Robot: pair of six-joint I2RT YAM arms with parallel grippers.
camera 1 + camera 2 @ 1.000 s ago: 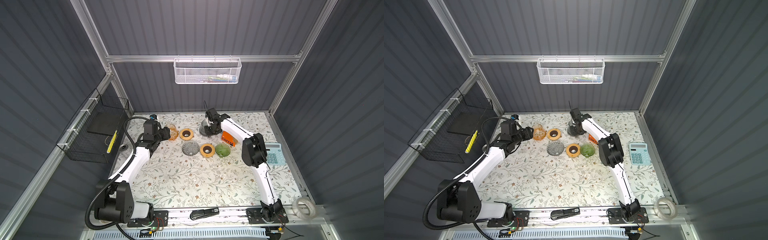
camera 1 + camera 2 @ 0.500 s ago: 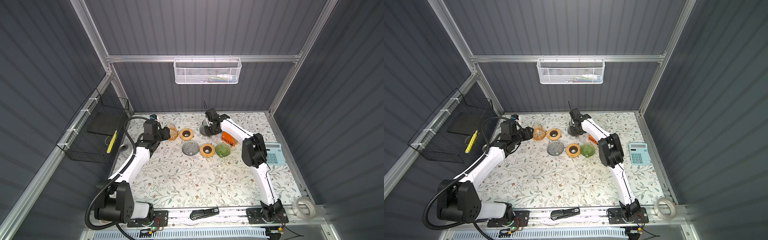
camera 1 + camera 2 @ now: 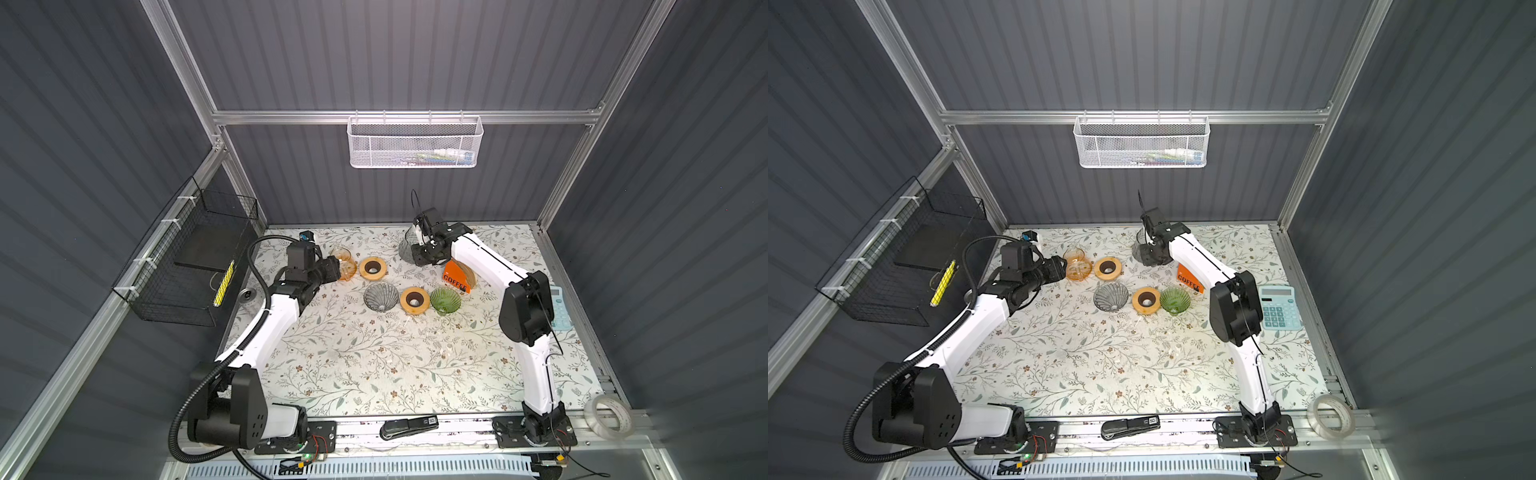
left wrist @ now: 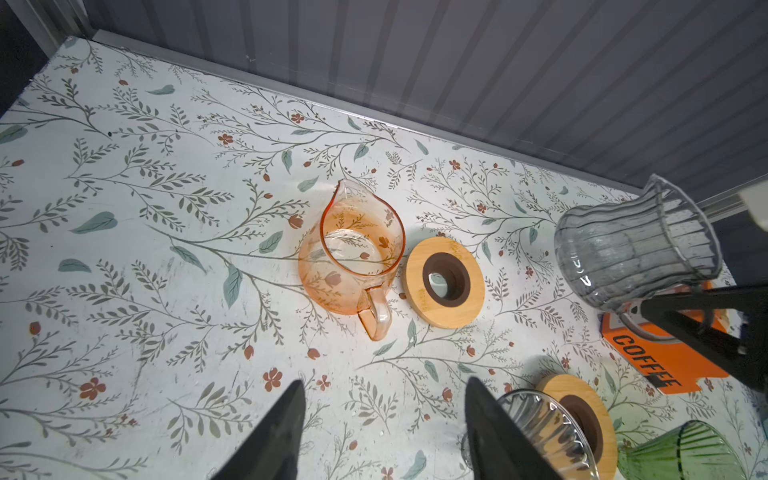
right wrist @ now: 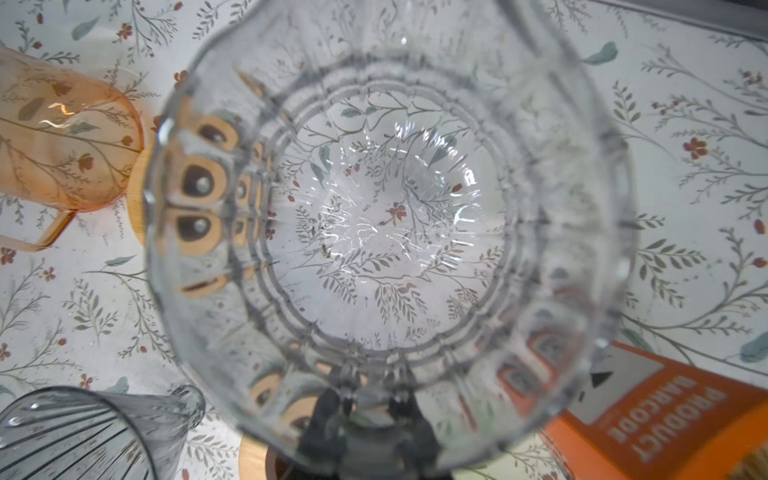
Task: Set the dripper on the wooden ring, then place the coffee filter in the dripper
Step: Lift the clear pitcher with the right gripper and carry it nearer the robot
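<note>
Top and wrist views. At the back of the counter (image 3: pixel 374 365), the right gripper (image 3: pixel 422 249) is holding a grey glass carafe (image 3: pixel 408 243), its jaws clamping the handle. The right wrist view is looking straight down into the glass. The left gripper (image 4: pixel 383 386) is hovering with its jaws apart and empty, near an orange glass pitcher (image 4: pixel 353 257). The coffee filter pack (image 3: pixel 456 280), orange and marked COFFEE, is lying on the counter just beside the right arm, near the green dripper (image 3: pixel 445 300). A wooden ring (image 3: pixel 414 300) is sitting between the green dripper and the grey dripper (image 3: pixel 380 296).
</note>
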